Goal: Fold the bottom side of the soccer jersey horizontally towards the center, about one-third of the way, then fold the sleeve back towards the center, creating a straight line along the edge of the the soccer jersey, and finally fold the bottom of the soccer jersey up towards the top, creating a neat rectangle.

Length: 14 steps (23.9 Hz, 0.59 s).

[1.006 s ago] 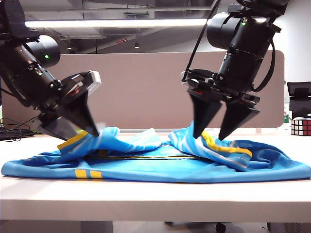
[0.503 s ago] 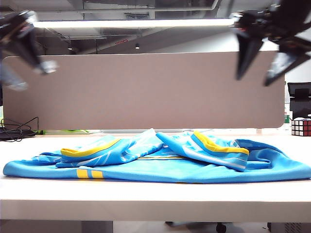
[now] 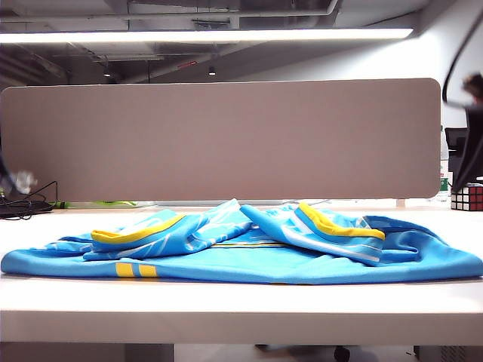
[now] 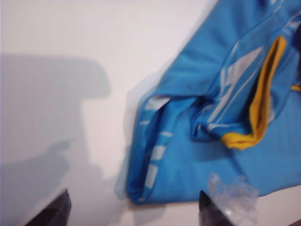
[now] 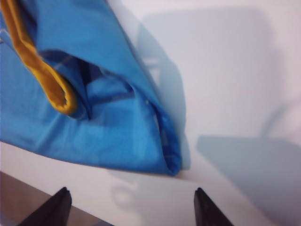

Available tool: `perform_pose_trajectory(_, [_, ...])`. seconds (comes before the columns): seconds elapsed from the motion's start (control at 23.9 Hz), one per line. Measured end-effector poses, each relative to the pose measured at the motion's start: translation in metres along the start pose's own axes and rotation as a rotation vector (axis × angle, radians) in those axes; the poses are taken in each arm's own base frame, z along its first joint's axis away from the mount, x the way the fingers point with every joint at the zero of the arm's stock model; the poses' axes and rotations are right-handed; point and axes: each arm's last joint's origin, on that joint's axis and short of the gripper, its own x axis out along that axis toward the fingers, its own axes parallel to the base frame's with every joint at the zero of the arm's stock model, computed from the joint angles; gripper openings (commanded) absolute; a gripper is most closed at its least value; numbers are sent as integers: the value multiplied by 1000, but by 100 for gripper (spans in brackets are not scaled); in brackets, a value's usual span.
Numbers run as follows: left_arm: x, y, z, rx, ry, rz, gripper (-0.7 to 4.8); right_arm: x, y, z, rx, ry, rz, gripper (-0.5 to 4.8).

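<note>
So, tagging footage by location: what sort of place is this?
Probably an office or lab: a shiny sky-blue soccer jersey lies on a white desk backed by a grey-brown partition panel, under ceiling strip lighting, with a Rubik's cube nearby.

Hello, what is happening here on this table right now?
A two-arm robot is folding the soccer jersey, which lies flat on the white table. Both sleeves with yellow trim are already folded in toward the middle. Neither gripper holds the cloth now: the left gripper hangs open above the jersey's left end, and the right gripper hangs open above its right end. In the exterior view the arms are almost out of sight. A Rubik's cube sits at the far right.
</note>
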Motion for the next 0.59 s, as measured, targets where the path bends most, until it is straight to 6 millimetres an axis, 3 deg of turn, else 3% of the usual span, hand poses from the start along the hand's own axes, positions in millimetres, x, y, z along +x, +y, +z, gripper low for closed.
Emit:
perform_pose_trajectory(0.17, [10, 8, -11, -22, 5, -3, 342, 30, -24, -27, 78, -8, 43, 356])
perform_pose_trajectory(0.42, [29, 18, -13, -80, 67, -34, 342, 43, -29, -26, 98, -68, 139, 356])
perform_pose_trajectory(0.59, [46, 10, -13, -48, 106, -120, 341, 46, -28, -24, 90, -77, 153, 356])
